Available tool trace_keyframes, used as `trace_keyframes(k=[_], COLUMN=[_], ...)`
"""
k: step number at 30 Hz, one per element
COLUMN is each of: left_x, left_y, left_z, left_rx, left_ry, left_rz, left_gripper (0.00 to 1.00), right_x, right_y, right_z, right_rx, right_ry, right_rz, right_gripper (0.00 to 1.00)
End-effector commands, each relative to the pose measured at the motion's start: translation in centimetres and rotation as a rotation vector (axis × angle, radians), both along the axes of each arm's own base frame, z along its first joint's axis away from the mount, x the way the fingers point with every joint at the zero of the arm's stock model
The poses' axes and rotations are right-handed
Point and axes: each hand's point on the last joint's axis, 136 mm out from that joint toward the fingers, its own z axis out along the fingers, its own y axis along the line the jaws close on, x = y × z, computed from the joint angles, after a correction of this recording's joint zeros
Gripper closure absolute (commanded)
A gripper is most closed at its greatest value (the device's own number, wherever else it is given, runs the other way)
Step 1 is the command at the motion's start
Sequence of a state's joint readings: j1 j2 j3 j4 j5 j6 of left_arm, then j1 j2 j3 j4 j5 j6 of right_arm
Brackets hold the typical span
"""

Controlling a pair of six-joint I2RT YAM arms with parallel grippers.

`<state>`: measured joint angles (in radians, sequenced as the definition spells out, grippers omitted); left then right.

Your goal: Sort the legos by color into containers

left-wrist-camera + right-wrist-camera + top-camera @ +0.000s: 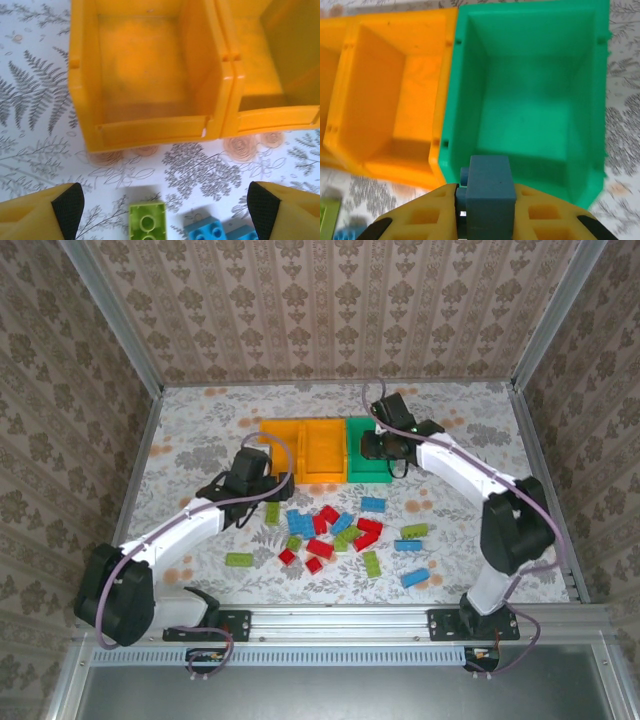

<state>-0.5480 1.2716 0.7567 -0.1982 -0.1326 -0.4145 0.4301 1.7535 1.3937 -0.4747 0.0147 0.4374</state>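
Three containers stand in a row at mid-table: two orange bins (278, 455) (322, 450) and a green bin (365, 472). Red, blue and lime legos (330, 530) lie scattered in front of them. My right gripper (487, 210) is shut on a blue lego (490, 190), held above the near edge of the green bin (585, 100), whose inside is bare. My left gripper (165, 202) hangs open over the table just before the left orange bin (150, 130). A lime lego (147, 220) and two blue legos (215, 231) lie on the table below its fingers, untouched.
Stray legos lie apart from the pile: a lime one (239, 559) at the left, blue ones (373, 504) (415, 578) and a lime one (414, 531) at the right. Patterned walls and metal posts enclose the table.
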Motion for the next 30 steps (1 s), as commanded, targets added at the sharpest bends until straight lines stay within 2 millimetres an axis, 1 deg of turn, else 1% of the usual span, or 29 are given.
trace_keyframes(k=[1,5,7,10,12,14,18,20,24,27,30], left_x=[-1.0,-1.7,-2.0,-2.2,-2.2,-2.3,-2.3,-2.4,-2.5,-2.5,-2.5], left_y=[2.0,2.9,2.8,2.5,2.2,1.9,0.9,0.9,0.6,0.9,1.1], left_z=[-1.1,-2.6,-3.2,-4.1,-4.8,-5.6,-6.6,-7.2,-7.9,-8.6,-9.2], left_rx=[0.059,0.075,0.072,0.055,0.051,0.042,0.019,0.018,0.017,0.033,0.043], left_ry=[0.037,0.094,0.119,0.155,0.186,0.219,0.259,0.280,0.311,0.332,0.349], left_rz=[0.049,0.073,0.064,0.041,0.030,0.015,-0.017,-0.018,-0.026,-0.013,-0.001], left_gripper=[0.11,0.11,0.12,0.14,0.17,0.20,0.26,0.29,0.33,0.36,0.47], right_x=[1.5,2.7,3.1,3.3,3.4,3.4,3.3,3.3,2.8,1.8,0.2], right_y=[-0.2,-0.3,-0.3,-0.2,-0.1,-0.1,-0.2,-0.3,-0.3,-0.4,-1.0], right_z=[-2.4,-4.7,-5.7,-6.6,-6.9,-7.1,-6.7,-6.4,-5.3,-4.1,-3.0], right_rx=[-0.020,-0.067,-0.085,-0.091,-0.089,-0.090,-0.091,-0.092,-0.074,-0.056,-0.051], right_ry=[0.069,0.129,0.152,0.173,0.178,0.184,0.178,0.173,0.159,0.144,0.131], right_rz=[-0.079,-0.115,-0.130,-0.136,-0.138,-0.141,-0.143,-0.142,-0.138,-0.135,-0.146], right_gripper=[0.77,0.76,0.76,0.73,0.71,0.65,0.56,0.50,0.44,0.37,0.33])
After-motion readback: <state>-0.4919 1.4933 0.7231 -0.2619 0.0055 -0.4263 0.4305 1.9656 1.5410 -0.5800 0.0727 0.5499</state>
